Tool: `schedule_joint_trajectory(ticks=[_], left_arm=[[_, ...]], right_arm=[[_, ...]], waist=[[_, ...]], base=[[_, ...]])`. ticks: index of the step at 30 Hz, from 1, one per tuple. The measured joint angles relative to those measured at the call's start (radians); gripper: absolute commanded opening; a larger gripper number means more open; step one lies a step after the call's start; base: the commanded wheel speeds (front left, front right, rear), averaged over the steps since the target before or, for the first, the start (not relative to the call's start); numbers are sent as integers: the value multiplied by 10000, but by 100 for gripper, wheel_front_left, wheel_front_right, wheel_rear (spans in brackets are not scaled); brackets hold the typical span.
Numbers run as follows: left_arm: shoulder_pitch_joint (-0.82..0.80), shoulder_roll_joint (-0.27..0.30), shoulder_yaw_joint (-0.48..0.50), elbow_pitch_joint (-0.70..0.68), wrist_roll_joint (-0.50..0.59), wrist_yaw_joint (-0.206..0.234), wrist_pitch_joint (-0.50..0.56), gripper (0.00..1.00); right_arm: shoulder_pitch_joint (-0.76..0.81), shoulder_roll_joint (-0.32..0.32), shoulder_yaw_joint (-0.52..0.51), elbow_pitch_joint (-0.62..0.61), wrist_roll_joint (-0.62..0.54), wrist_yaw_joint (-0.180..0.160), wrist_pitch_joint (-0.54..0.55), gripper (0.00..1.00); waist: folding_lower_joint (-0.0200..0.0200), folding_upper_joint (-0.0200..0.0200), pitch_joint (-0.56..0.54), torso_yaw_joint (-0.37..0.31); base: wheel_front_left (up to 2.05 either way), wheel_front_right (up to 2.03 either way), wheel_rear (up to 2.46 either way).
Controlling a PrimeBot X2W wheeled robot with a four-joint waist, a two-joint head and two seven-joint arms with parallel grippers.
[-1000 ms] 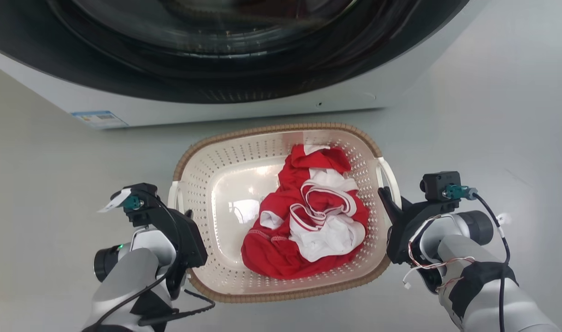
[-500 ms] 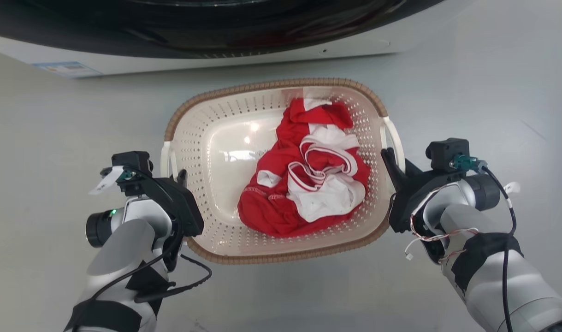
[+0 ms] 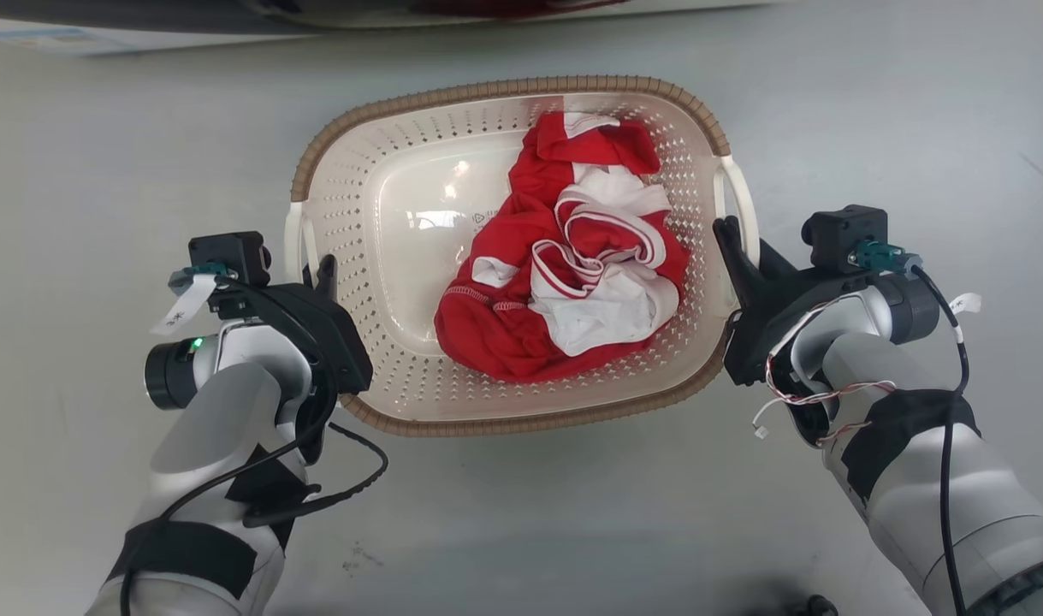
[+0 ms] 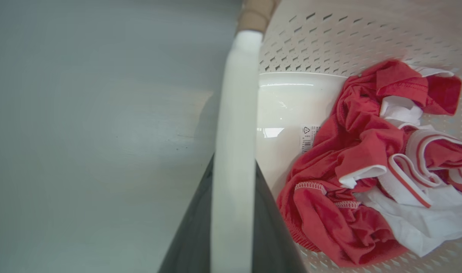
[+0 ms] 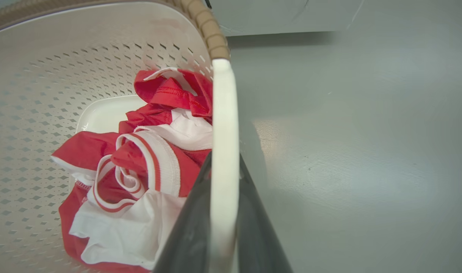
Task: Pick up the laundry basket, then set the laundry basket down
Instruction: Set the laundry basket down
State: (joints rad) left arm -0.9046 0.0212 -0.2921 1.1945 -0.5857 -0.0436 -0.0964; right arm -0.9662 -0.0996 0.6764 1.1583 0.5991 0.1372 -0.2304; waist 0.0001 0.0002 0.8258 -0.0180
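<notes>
The laundry basket (image 3: 521, 85), cream-white and perforated with a brown woven-look rim, hangs between my two arms with red and white clothes (image 3: 564, 282) heaped in it. My left gripper (image 3: 320, 274) is shut on the basket's white left handle (image 3: 293, 244). My right gripper (image 3: 731, 235) is shut on the white right handle (image 3: 743, 205). In the left wrist view the handle (image 4: 234, 113) runs up between the dark fingers, with the clothes (image 4: 359, 159) to its right. The right wrist view has its handle (image 5: 224, 113) likewise clamped, clothes (image 5: 140, 163) to its left.
The washing machine's white lower edge (image 3: 145, 26) runs along the top of the head view, just beyond the basket. Grey floor (image 3: 521, 513) spreads on all sides. A loose black cable (image 3: 358, 479) loops off my left forearm.
The whole head view has shifted, so the washing machine has slid almost out at the top. The basket looks larger and a little farther from the machine. Both grippers stay shut on the handles.
</notes>
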Motion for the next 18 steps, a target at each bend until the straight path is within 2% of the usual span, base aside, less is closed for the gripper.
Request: schedule_joint_trajectory(ticks=[18], left_arm=[[-503,-40,-169,311,213,-161,-297,0]], right_arm=[[-300,8,-205,336,4,-52,-192,0]], waist=[[-3,-3,704,24]], base=[[0,0,0]])
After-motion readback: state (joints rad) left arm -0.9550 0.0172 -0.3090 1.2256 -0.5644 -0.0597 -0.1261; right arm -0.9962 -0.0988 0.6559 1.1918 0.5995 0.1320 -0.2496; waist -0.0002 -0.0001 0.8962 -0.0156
